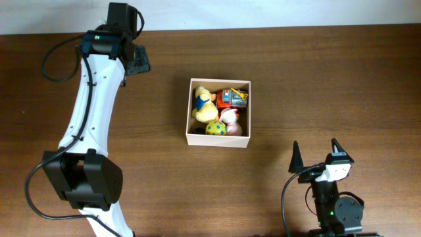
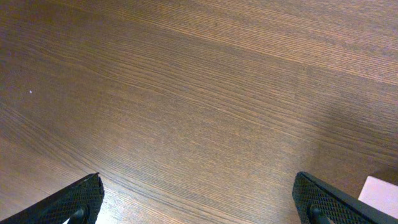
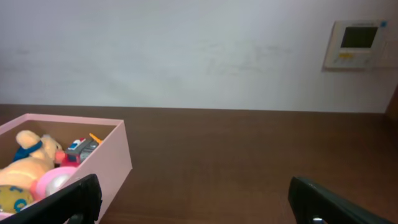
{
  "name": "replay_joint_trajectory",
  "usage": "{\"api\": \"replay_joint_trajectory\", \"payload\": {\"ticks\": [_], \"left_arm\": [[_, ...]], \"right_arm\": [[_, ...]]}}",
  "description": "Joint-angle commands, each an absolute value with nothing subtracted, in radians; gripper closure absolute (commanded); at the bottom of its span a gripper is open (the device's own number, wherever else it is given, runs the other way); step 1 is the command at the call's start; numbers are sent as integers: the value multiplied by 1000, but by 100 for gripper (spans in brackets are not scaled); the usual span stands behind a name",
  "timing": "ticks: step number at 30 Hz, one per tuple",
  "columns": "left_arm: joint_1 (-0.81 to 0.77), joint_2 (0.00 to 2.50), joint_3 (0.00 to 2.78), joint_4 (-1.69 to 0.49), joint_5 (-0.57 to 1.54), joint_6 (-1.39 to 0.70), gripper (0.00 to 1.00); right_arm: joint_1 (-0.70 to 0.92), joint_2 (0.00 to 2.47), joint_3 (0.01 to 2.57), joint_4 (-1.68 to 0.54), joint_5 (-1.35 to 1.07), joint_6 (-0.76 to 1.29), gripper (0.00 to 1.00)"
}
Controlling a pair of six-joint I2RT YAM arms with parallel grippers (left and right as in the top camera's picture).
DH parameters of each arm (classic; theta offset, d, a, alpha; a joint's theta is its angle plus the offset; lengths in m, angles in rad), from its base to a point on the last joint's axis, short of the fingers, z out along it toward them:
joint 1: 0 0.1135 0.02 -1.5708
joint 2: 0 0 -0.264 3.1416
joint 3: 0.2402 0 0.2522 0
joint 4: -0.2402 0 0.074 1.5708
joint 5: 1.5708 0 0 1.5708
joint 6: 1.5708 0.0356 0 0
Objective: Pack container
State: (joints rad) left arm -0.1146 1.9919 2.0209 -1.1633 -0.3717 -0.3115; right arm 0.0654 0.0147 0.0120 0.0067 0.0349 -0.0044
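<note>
Right gripper (image 3: 194, 198) gapes above wooden table (image 3: 249, 149), well apart from container (image 3: 107, 163) rim.

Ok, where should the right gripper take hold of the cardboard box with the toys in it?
Likely its right wall, coming straight down with the right gripper, one finger inside, one outside. The cardboard box is open-topped with thin upright walls, and this wall is nearest that arm. The toy car sits close inside, so aim toward the near corner.
</note>
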Motion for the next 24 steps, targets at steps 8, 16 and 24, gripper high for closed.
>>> {"api": "replay_joint_trajectory", "payload": {"ticks": [8, 16, 24], "left_arm": [[-115, 1985, 2030, -1164, -382, -325, 1], [-115, 1985, 2030, -1164, -382, -325, 1], [-115, 1986, 2030, -1164, -382, -325, 1]], "right_arm": [[64, 6, 6, -80, 26, 1, 1], [64, 6, 6, -80, 26, 1, 1], [64, 6, 6, -80, 27, 1, 1]]}}
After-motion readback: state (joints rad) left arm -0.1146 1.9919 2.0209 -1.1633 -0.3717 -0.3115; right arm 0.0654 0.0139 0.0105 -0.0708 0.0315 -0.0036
